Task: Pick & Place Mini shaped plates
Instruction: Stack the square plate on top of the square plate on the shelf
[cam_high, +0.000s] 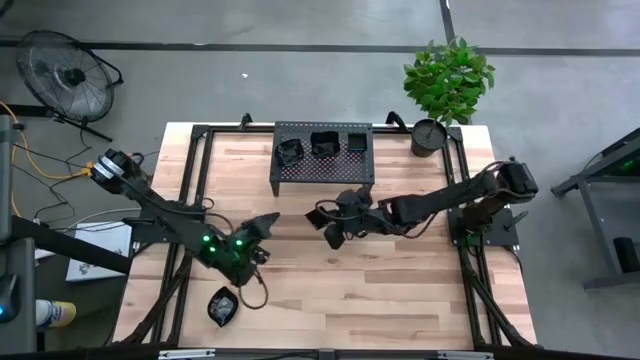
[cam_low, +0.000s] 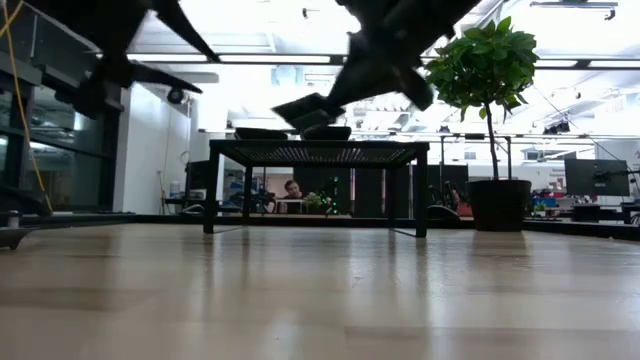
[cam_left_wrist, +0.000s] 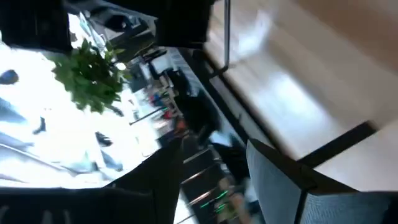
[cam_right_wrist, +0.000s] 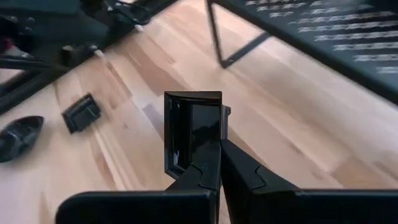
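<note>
My right gripper (cam_high: 325, 222) is shut on a square glossy black mini plate (cam_right_wrist: 193, 124) and hovers over the table's middle, just in front of the black perforated rack (cam_high: 322, 178). The low view shows that plate (cam_low: 308, 110) at about the height of the rack top. Three more black plates (cam_high: 324, 145) sit on the rack. A leaf-shaped plate (cam_right_wrist: 20, 135) and a small square one (cam_right_wrist: 81, 112) lie flat on the wood. My left gripper (cam_high: 268, 224) hangs open and empty over the table left of centre. My right gripper pinches the square plate between its two fingers (cam_right_wrist: 202, 177), on one rim edge (cam_right_wrist: 208, 144). The plate stands out beyond the fingertips in line with the fingers. It is lifted clear of the table, as the low view shows.
A potted plant (cam_high: 428, 137) stands at the far right corner beside the rack. One dish (cam_high: 222, 305) lies near the near-left edge, close to my left arm. Bare wood (cam_high: 400, 290) spreads across the near right half. A fan (cam_high: 70, 75) stands on the floor off the table.
</note>
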